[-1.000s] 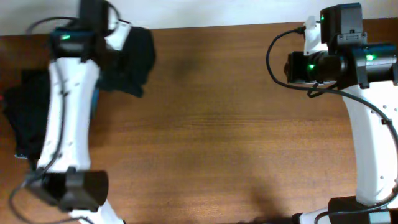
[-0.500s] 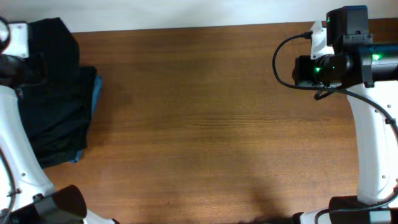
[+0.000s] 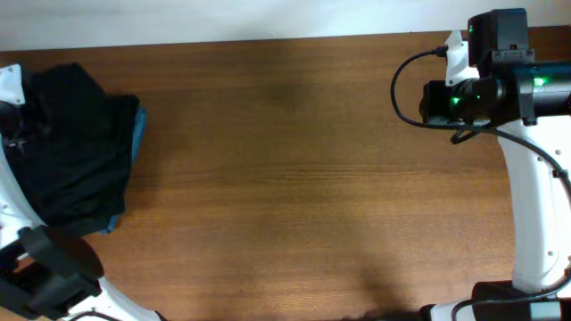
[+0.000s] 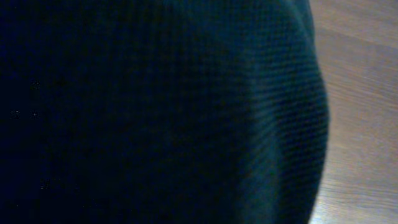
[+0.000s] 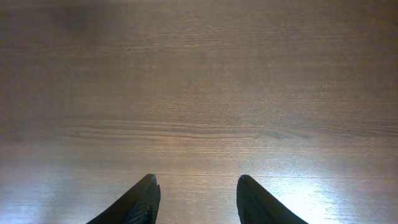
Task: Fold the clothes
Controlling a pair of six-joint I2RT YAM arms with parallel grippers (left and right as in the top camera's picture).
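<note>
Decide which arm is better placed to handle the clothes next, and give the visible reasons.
Left, probably. The left arm is at the clothes at the left end of the table, its wrist view filled with dark fabric. The right gripper hangs open above bare wood at the far end.

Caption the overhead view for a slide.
Dark clothes stacked at the wooden table's left edge, teal edge showing; right arm at far right.

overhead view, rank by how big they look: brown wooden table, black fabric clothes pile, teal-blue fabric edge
1. brown wooden table
2. black fabric clothes pile
3. teal-blue fabric edge, only a thin strip showing
</note>
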